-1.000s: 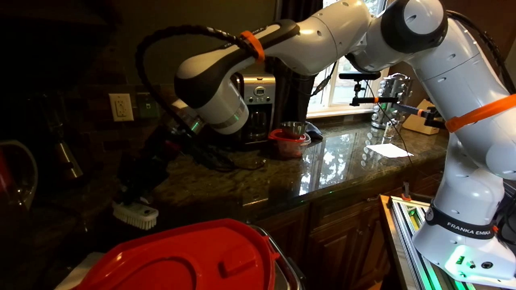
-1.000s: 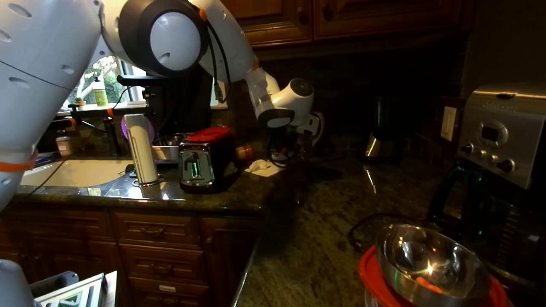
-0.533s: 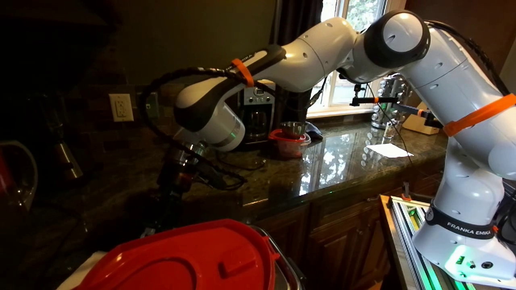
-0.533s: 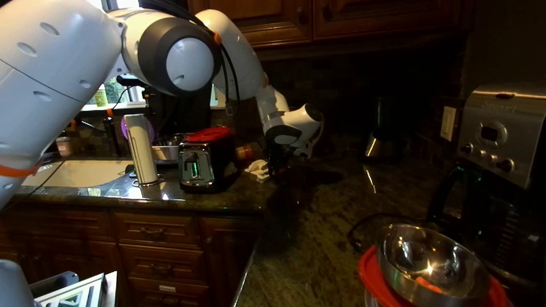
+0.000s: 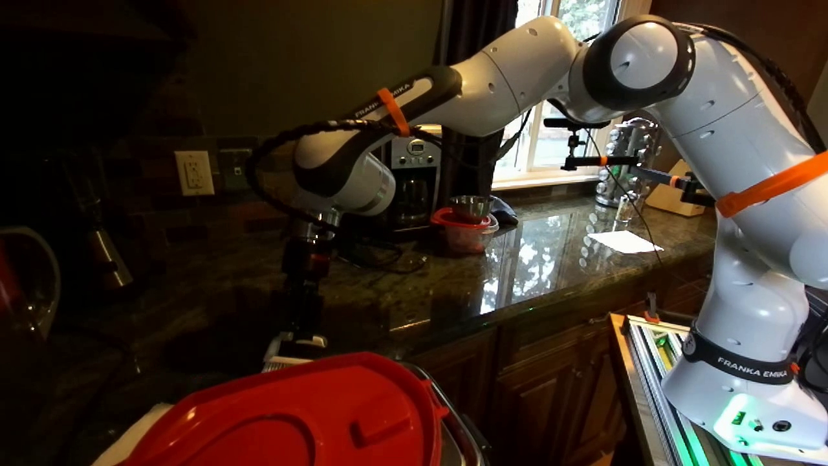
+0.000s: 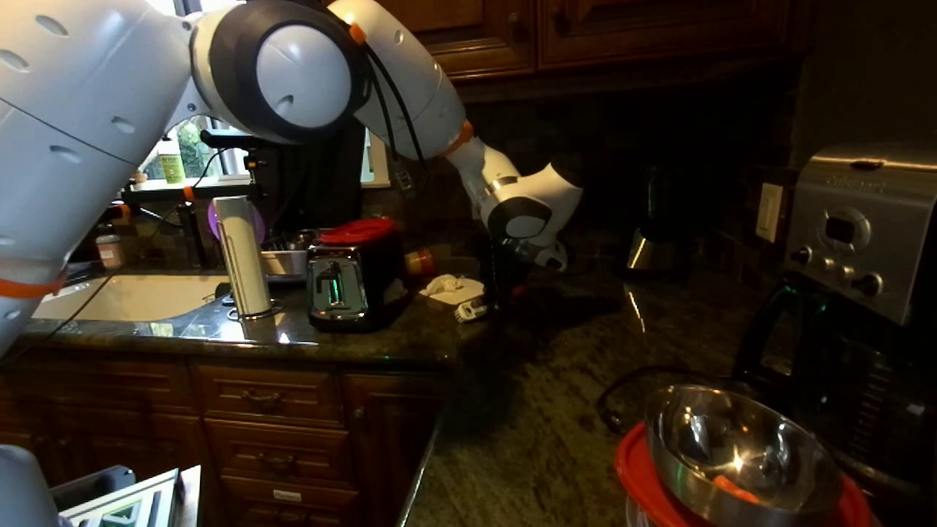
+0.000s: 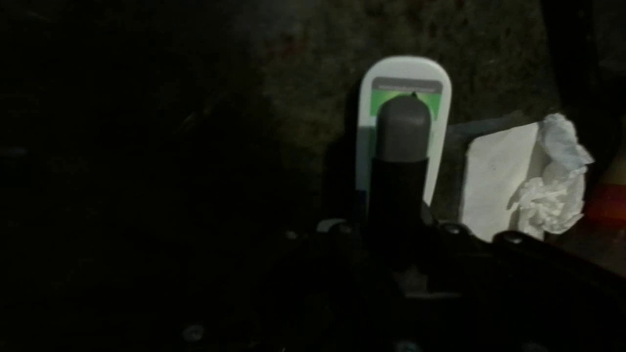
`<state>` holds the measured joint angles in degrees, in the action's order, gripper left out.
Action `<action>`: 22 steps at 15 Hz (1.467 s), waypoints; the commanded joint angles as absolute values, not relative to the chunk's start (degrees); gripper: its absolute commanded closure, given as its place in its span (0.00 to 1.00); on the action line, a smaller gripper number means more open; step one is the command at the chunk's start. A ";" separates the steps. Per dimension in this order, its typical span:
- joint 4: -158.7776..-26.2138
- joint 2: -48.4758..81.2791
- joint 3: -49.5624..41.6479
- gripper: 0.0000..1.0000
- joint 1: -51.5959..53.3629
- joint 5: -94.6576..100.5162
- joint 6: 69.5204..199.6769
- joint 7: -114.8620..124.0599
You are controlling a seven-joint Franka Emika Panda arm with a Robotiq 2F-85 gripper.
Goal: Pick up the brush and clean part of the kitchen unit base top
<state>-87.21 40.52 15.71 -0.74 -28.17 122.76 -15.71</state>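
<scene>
Metal bowl (image 6: 743, 446) on red-lidded container (image 5: 463, 239) near a coffee maker (image 6: 856, 227)

You've got a dark, glossy, speckled kitchen unit base top (image 6: 527, 454) with a rounded front edge; on it: coffee maker (image 5: 414, 155), clear tub (image 5: 467, 241) just beside it, black-and-chrome toaster (image 6: 338, 285), upright pale roll (image 6: 243, 256), flat white pad (image 7: 494, 171) near the toaster; farther along, you have a white sheet (image 5: 624, 241) lying flat, glass (image 5: 626, 210), metal rack (image 5: 634, 137), cardboard box (image 5: 669, 197).

In an exterior view the brush (image 6: 471, 312) juts from the dark jaws, low over the countertop (image 6: 512, 454), near the toaster (image 6: 353, 282).
</scene>
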 commanded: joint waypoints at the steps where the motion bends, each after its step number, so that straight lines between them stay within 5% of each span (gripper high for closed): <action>1: -90.49 36.74 11.60 0.94 0.46 -24.00 127.40 -13.76; 17: -95.11 29.37 5.89 0.94 9.09 -7.90 139.13 2.66; 19: -94.42 30.00 4.64 0.51 11.37 -3.88 137.55 6.35; 22: -93.39 30.98 3.00 0.31 13.97 1.14 134.91 11.07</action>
